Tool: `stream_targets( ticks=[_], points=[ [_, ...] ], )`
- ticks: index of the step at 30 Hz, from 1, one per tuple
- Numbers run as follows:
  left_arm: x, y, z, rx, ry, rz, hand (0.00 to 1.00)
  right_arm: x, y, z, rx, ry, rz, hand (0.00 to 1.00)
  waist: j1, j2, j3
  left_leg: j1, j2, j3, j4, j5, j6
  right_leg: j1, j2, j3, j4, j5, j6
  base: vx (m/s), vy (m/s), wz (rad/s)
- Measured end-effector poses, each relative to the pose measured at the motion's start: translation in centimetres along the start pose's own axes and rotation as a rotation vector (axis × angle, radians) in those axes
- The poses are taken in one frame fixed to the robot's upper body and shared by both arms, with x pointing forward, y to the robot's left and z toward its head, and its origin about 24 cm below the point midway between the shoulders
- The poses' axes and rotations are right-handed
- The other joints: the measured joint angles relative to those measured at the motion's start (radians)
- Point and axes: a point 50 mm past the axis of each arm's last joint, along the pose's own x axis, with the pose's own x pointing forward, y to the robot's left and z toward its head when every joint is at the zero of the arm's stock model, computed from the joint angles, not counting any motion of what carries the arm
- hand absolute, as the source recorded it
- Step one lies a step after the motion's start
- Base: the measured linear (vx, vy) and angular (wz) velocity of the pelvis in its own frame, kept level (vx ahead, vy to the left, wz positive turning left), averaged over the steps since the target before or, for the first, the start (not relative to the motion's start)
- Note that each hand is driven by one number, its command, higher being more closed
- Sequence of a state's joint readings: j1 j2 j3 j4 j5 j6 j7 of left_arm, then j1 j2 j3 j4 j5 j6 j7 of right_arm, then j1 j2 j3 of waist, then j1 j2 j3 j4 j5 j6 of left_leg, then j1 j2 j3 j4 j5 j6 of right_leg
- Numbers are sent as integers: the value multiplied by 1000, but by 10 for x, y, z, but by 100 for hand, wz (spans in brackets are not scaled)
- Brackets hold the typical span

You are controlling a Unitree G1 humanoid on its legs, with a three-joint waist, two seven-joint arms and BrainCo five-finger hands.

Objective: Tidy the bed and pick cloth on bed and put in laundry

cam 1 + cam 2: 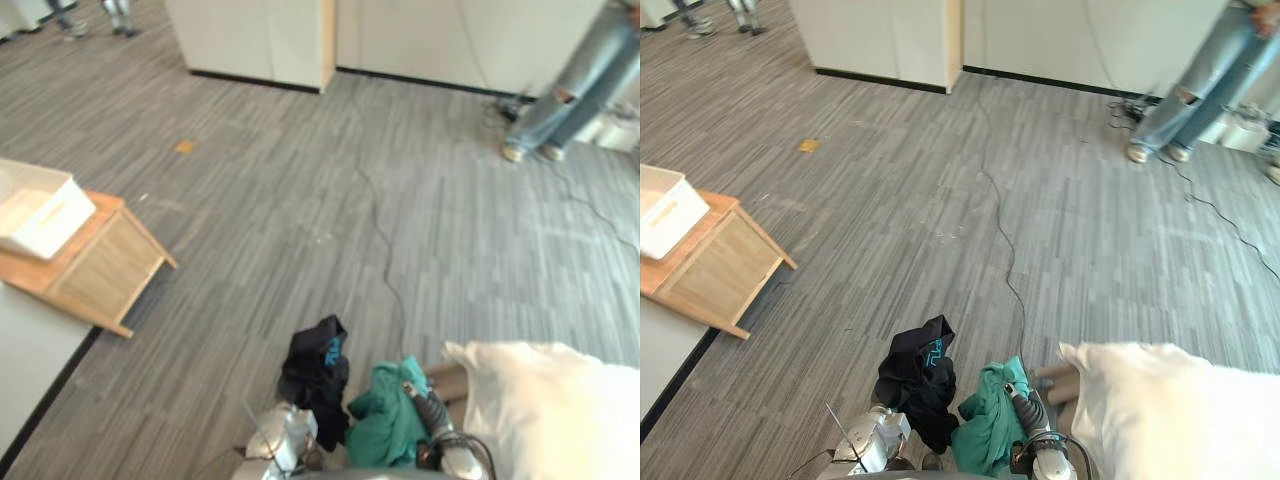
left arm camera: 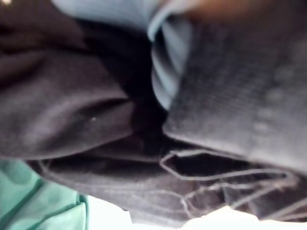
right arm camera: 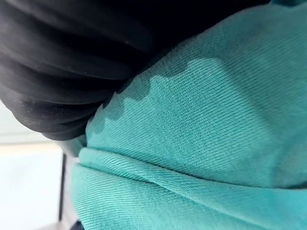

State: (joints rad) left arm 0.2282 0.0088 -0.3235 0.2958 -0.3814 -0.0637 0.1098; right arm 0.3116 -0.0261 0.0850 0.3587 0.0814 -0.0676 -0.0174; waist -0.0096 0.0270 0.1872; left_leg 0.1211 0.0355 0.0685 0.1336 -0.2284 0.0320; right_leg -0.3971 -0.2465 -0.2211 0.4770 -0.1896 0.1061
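Observation:
A black cloth (image 1: 315, 370) with a bit of blue print hangs bunched over my left hand (image 1: 285, 435) at the bottom middle of the eye views. Right beside it, a teal cloth (image 1: 385, 420) is bundled against my right hand (image 1: 432, 412), whose dark ribbed cover (image 3: 57, 72) presses on the teal cloth (image 3: 201, 120) in the right wrist view. The two cloths touch each other. In the left wrist view the black cloth (image 2: 72, 105) covers the hand, with a teal corner (image 2: 43, 206) below it. Both bundles are held up above the grey floor.
A white pillow (image 1: 550, 410) lies at the lower right, close to my right hand. A wooden side table (image 1: 100, 265) with a white box (image 1: 40, 215) stands at the left, beside a white surface (image 1: 30, 360). A person's legs (image 1: 575, 95) stand at the far right. White cabinets (image 1: 260, 40) line the back.

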Motion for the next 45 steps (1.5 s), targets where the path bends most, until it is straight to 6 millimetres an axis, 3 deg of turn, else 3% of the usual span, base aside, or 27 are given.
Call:
stream_targets(
  ticks=[1, 3, 5, 6, 8, 9, 10, 11, 12, 14, 17, 18, 22, 24, 25, 26, 27, 28, 30, 31, 34, 36, 37, 38, 41, 44, 45],
  points=[
    [3, 2, 0, 8, 6, 5, 100, 3, 1, 5, -2, -14, 5, 100, 3, 4, 3, 10, 30, -27, 4, -20, -33, -14, -5, 65, -207, 91, 16, 482, -388, 94],
    [3, 7, -3, 15, 19, 25, 100, 6, 4, 9, -4, -26, 14, 100, 7, -1, 11, 53, 72, -66, 2, -65, -96, -40, -39, 152, -327, 150, 43, 594, -542, 86],
    [-1, 14, -9, 6, 41, 58, 100, 5, 6, 7, -11, -19, 27, 100, 2, -1, 6, 123, 145, -99, -14, -123, -146, -42, -51, 185, -277, 146, 46, 659, -644, 77],
    [-3, 16, -15, -19, 61, 84, 100, 6, 6, 8, -32, -18, 40, 100, -2, 32, 5, 145, 214, -114, 16, -136, -149, -76, -4, 158, -121, 226, 84, 628, -631, 71],
    [-4, 16, -21, -34, 84, 99, 100, 7, 3, 10, -44, -24, 40, 100, -7, 61, -4, 31, 288, -147, 244, -55, -87, -93, 45, 117, 10, 199, 37, 619, -645, 53],
    [-3, 13, -22, -61, 81, 100, 100, 8, -1, 13, -65, -34, 43, 100, 1, 82, -3, -86, 338, -146, 446, 103, -17, -48, 97, 79, -11, 164, -10, 514, -522, 9],
    [-4, 12, -23, -75, 86, 103, 100, 7, -3, 15, -76, -39, 46, 100, 5, 82, 4, -138, 363, -146, 541, 159, 2, -11, 121, 62, -44, 159, -29, 761, -702, -19],
    [-7, 12, -28, -86, 102, 94, 100, 6, -7, 17, -86, -51, 45, 100, 24, 91, 13, -216, 375, -134, 751, 150, -11, 103, 181, 50, -136, 161, -84, 476, -376, -32],
    [-8, 12, -28, -86, 105, 94, 100, 5, -6, 18, -86, -56, 45, 100, 28, 76, 19, -230, 358, -117, 799, 128, -30, 143, 191, 51, -164, 156, -102, 651, -515, -42],
    [-11, 11, -27, -95, 97, 73, 100, 5, -7, 26, -87, -94, 46, 100, 29, 49, 25, -303, 257, -52, 834, 61, -86, 262, 209, 59, -259, 150, -129, 571, -458, -27],
    [-8, 4, -15, -122, 45, 46, 100, 9, -9, 33, -105, -115, 48, 100, 35, 56, 21, -384, 166, 24, 684, 7, -113, 332, 229, 52, -346, 147, -139, 450, -220, -2],
    [-7, 2, -9, -126, 20, 35, 100, 9, -10, 34, -106, -117, 46, 100, 48, 55, 22, -408, 107, 95, 534, -2, -101, 368, 230, 31, -384, 143, -144, 336, -112, 23],
    [-7, 1, -6, -149, 3, 37, 100, 8, -14, 32, -114, -109, 35, 100, 58, 52, 25, -439, 36, 352, 296, 4, -91, 505, 232, -77, -447, 62, -118, 449, -51, 95],
    [-12, 2, -8, -159, 6, 49, 100, 8, -14, 34, -118, -113, 34, 100, 89, 50, 22, -423, 37, 532, 227, 33, -27, 569, 232, -123, -404, -18, -54, 385, 38, 54],
    [-18, 5, -13, -166, 17, 61, 100, 9, -15, 35, -128, -116, 36, 100, 107, 65, 11, -413, 39, 541, 216, 41, 38, 560, 231, -121, -256, -83, -7, 310, 68, 17],
    [-21, 7, -15, -171, 23, 73, 100, 9, -14, 34, -134, -115, 37, 100, 111, 74, 6, -403, 41, 526, 205, 73, 99, 540, 228, -116, -146, -111, 21, 518, 157, 28],
    [-25, 17, -19, -185, 35, 119, 100, 10, -10, 32, -118, -101, 41, 100, 106, 31, -11, -368, 6, 500, 217, 53, 147, 460, 162, -93, 126, -132, 59, 518, 149, 78],
    [-25, 20, -19, -182, 34, 123, 100, 8, -5, 28, -90, -95, 41, 100, 89, -21, -22, -336, -52, 448, 208, 30, 142, 368, 97, -58, 370, -56, 117, 635, 168, 107],
    [-24, 20, -18, -176, 41, 115, 100, 8, -6, 22, -87, -73, 30, 100, 72, -45, -19, -262, -100, 368, 187, 15, 147, 300, 28, -40, 591, -24, 106, 588, 96, 147],
    [-24, 18, -19, -173, 47, 107, 100, 5, -9, 17, -94, -50, 13, 100, 70, -31, -14, -190, -117, 300, 147, 15, 147, 284, -1, -57, 630, -34, 81, 588, 72, 149],
    [-23, 17, -16, -161, 37, 99, 100, 3, -12, 12, -89, -34, -16, 100, 45, -4, -20, -95, -125, 153, 70, 30, 124, 228, -16, -74, 534, -73, 24, 488, -9, 158],
    [-18, 17, -8, -132, 16, 84, 100, 3, -13, 11, -74, -33, -33, 100, 37, 1, -17, -52, -125, 40, 40, 30, 108, 154, -3, -13, 355, -83, 15, 516, -161, 168],
    [-14, 15, -4, -109, 2, 71, 100, 3, -15, 11, -53, -37, -52, 100, 22, 9, -13, -35, -119, -43, 37, 23, 84, 111, 11, 61, 168, -76, 16, 533, -262, 156],
    [-12, 13, -2, -97, -1, 59, 100, 2, -17, 11, -47, -38, -65, 100, 21, 13, -10, -27, -114, -65, 37, 14, 69, 100, 16, 92, 83, -61, 18, 528, -313, 161],
    [-4, 11, -1, -55, 4, 41, 100, 1, -20, 7, 5, -24, -114, 100, 23, 22, 0, 37, -69, -156, 36, -39, -15, 77, 4, 173, -268, 98, 22, 394, -296, 111],
    [-7, 19, -3, -2, 14, 56, 100, -2, -9, 0, 42, -2, -97, 100, 21, 10, -2, 109, 12, -208, 35, -131, -86, 74, 1, 197, -282, 150, 8, 487, -557, 106],
    [-11, 23, -8, 9, 24, 74, 100, -6, -5, -4, 40, 10, -79, 100, 19, -11, -31, 128, 61, -232, 37, -172, -106, 56, 21, 184, -218, 168, 19, 608, -704, 73]
  ],
)
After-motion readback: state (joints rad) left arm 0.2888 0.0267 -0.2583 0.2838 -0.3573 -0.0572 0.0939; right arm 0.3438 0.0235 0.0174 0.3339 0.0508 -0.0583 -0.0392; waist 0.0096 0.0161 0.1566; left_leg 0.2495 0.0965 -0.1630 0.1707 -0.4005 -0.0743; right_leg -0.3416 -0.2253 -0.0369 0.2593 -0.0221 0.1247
